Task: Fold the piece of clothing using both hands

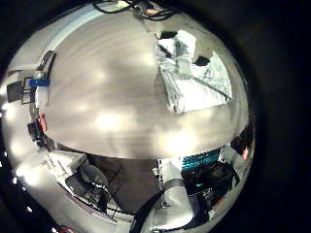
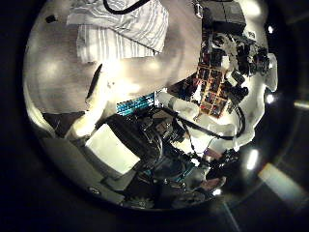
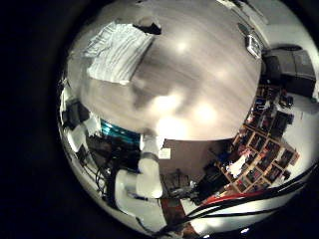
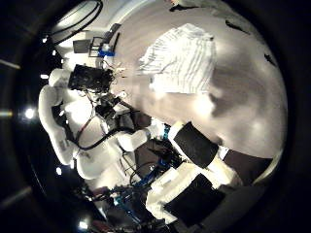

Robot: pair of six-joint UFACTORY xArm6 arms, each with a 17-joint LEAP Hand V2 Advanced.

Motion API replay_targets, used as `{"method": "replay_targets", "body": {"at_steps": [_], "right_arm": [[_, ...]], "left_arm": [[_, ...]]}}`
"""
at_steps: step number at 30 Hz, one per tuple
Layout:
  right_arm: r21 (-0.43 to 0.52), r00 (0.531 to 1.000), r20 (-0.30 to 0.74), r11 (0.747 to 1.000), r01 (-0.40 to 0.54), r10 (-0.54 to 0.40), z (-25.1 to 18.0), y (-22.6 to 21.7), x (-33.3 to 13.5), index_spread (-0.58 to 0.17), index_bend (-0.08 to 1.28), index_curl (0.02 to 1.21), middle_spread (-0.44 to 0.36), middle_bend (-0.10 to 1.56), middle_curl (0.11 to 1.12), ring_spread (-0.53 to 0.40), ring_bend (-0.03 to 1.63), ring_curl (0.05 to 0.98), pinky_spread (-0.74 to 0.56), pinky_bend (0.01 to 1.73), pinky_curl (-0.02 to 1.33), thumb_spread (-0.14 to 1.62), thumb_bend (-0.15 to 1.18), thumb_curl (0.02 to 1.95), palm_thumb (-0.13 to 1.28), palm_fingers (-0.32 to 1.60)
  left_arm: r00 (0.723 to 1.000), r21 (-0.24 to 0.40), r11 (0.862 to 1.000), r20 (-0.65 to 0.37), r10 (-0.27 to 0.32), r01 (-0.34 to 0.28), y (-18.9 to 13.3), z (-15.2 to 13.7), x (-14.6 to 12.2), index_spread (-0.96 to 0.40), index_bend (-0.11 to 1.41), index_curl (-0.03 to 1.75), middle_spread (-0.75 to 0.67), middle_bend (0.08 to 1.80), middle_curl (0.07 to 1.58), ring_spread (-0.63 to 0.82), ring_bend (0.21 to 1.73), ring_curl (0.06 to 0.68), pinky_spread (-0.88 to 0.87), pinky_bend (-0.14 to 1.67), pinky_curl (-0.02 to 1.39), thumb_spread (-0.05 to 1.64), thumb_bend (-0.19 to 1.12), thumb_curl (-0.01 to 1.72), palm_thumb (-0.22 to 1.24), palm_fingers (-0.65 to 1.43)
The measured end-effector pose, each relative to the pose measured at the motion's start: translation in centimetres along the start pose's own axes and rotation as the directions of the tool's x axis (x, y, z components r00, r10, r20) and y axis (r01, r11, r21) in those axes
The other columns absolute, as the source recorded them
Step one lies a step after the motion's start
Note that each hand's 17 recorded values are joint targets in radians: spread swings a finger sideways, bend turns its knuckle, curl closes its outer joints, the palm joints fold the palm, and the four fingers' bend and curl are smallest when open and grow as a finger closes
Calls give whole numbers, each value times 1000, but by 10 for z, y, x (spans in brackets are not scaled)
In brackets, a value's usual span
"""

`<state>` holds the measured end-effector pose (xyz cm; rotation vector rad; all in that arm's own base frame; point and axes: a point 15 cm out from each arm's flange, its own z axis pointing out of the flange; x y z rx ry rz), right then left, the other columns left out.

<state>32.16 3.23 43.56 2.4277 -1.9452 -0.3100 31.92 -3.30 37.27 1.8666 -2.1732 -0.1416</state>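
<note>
A striped piece of clothing lies bunched in a rough rectangle on the table. It shows in the left little finger side palm view [image 1: 194, 80], the left thumb side palm view [image 2: 118, 27], the right little finger side palm view [image 3: 118, 50] and the right thumb side palm view [image 4: 183, 56]. No fingers touch the cloth. A hand [image 4: 92, 73] on a white arm shows beside the table in the right thumb side palm view; its finger pose is unclear.
The table [image 1: 107, 97] is wide and shiny around the clothing. Small dark objects sit at its edge [image 1: 41, 73] [image 3: 249, 45]. Beyond the edge stand a white arm [image 3: 148, 184], shelves [image 2: 217, 85] and boxes [image 4: 199, 146].
</note>
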Motion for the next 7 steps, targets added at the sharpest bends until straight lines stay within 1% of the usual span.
{"method": "replay_targets", "body": {"at_steps": [4, 7], "right_arm": [[-20, 999, -33, 1000, -18, 17, -1, 7, 11, -410, 283, 430, -50, 483, 372, 30, 763, 241, 436, 644, 326, 1335, -16, 446, 574, 233], [-34, 999, -43, 999, -24, 22, 0, 11, 13, -406, 274, 425, -48, 474, 368, 36, 730, 229, 437, 607, 306, 1340, -17, 432, 555, 248]], "left_arm": [[1000, 13, 1000, -3, -14, 14, -2, -6, 15, -60, 200, 447, 144, 180, 350, 132, 696, 232, 250, 262, 386, 1234, -11, 458, 643, 289], [1000, 18, 1000, -10, -22, 22, 1, -8, 10, -62, 197, 451, 140, 180, 349, 131, 697, 232, 249, 261, 385, 1233, -12, 460, 644, 289]]}}
